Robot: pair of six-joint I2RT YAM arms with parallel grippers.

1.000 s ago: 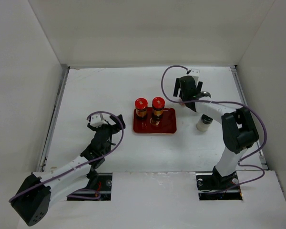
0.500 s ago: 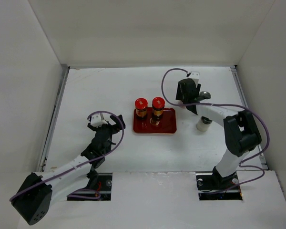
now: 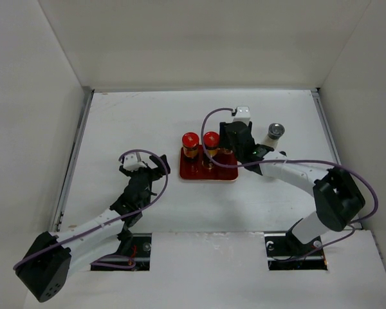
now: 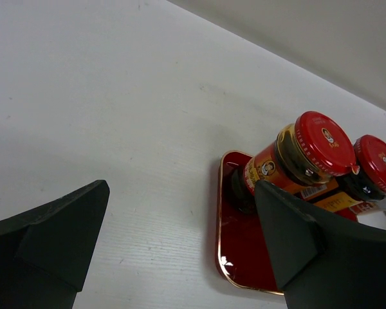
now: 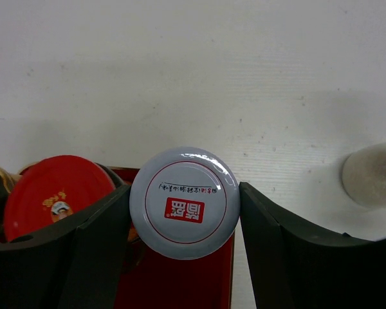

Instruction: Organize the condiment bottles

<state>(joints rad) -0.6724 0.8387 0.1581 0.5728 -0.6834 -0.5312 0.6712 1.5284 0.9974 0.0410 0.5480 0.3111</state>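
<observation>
The left claw (image 3: 151,166) hovers over the left half of the white worktop (image 3: 128,122), well apart from everything else. Its wrist view shows the two dark fingers (image 4: 58,225) spread wide with nothing between them.

To its right, near the middle of the worktop, lies a flat red tray (image 3: 222,172) with a thin gold rim. Two red-capped amber bottles (image 3: 190,140) stand upright side by side along the tray's far edge, close together. The left wrist view shows them from the side, with dark contents and red and yellow labels.

Just right of those two, the right claw (image 3: 235,138) is over the tray's right end. In the overhead view the claw hides what it carries. Its wrist view shows the fingers (image 5: 96,225) closed against both sides of the pale-capped bottle (image 5: 184,193), whose round lid bears a small red label. This bottle is upright, just beside the nearer red cap, with the tray under it. Whether its base touches the tray cannot be told.

Farther right, a white-bodied bottle with a silver top (image 3: 275,132) stands upright on the bare worktop, off the tray.
</observation>
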